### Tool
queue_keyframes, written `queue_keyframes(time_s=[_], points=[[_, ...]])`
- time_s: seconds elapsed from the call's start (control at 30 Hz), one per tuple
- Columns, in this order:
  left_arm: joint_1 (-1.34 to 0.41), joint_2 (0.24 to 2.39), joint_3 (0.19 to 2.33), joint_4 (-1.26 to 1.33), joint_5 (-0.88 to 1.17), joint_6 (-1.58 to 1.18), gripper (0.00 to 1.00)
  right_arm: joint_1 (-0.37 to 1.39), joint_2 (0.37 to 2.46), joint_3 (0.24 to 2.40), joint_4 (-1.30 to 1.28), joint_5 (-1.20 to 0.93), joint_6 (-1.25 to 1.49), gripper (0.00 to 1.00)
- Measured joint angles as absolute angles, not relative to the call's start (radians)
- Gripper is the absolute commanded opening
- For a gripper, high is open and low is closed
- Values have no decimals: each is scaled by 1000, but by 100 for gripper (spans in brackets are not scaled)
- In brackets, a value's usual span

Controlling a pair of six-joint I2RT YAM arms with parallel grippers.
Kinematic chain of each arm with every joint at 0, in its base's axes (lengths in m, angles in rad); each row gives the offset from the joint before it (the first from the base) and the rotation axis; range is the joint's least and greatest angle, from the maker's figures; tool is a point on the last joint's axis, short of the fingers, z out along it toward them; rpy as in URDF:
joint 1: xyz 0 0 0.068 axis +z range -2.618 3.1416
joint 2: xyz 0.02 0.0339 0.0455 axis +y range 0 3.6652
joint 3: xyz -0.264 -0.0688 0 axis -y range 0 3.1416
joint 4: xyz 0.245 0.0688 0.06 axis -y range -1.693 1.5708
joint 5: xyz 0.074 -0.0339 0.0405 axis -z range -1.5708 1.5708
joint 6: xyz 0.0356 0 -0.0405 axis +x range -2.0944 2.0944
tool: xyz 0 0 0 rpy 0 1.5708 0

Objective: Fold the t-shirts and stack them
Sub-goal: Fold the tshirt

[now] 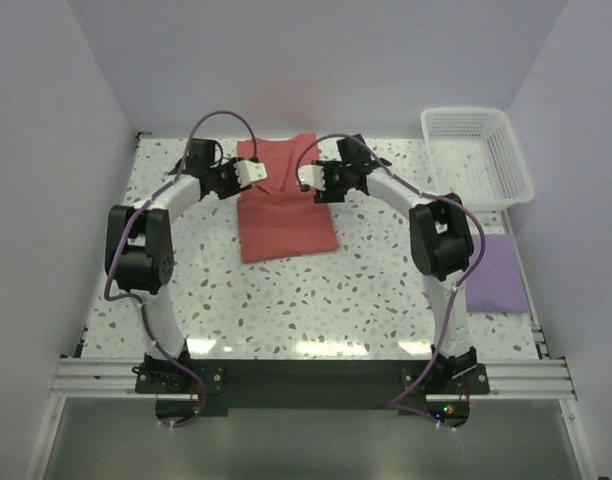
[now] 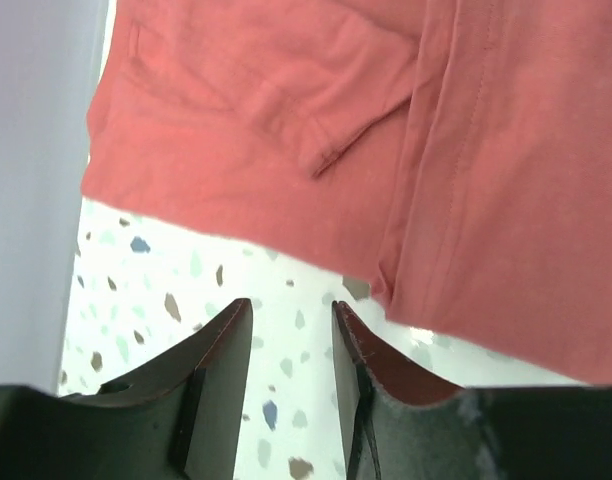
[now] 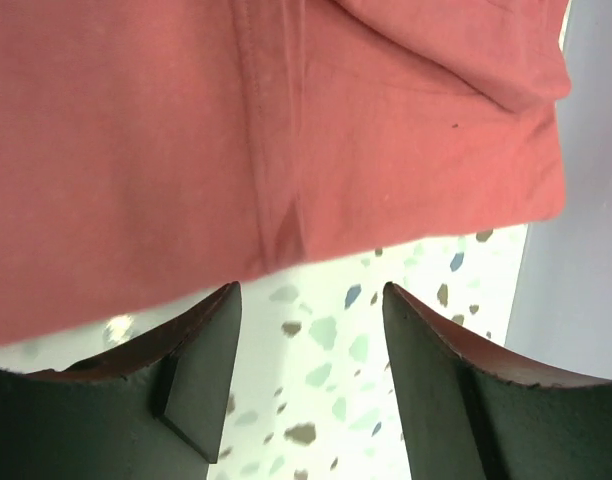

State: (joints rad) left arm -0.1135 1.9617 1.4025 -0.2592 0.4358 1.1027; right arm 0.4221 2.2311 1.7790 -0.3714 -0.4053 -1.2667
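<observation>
The salmon red t-shirt [image 1: 283, 202] lies flat at the table's far middle, folded into a long strip. My left gripper [image 1: 254, 171] hovers at the shirt's upper left edge and my right gripper [image 1: 308, 176] at its upper right edge. In the left wrist view the left gripper [image 2: 291, 315] is open with only speckled table between its fingers, the red t-shirt [image 2: 386, 130] just beyond the tips. The right gripper [image 3: 311, 300] is open too, empty, with the red t-shirt [image 3: 236, 130] just past it. The lavender t-shirt [image 1: 496, 272] rests as a folded rectangle at the right edge.
A white lattice basket [image 1: 511, 165] stands at the back right corner. Side walls close in on the left and right of the speckled table [image 1: 316, 310]. The arm bases are bolted at the near edge.
</observation>
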Motion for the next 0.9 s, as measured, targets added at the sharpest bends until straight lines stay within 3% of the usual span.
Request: queue_keyframes(time_s=[0.2, 0.4, 0.6, 0.8, 0.9], points=[[-88, 1770, 1286, -336, 529, 1031, 49, 417, 2038, 1673, -533, -469, -1285, 48], [-191, 1549, 1019, -411, 603, 1035, 56, 456, 1939, 1556, -672, -516, -1341, 47], [-284, 1527, 839, -413, 582, 1023, 58, 496, 1988, 1452, -699, -505, -1356, 46], [-284, 1552, 822, -373, 537, 1013, 59, 499, 2028, 1436, -671, -485, -1356, 42], [-284, 1578, 819, -357, 518, 1020, 59, 503, 2028, 1431, -666, -481, -1365, 45]])
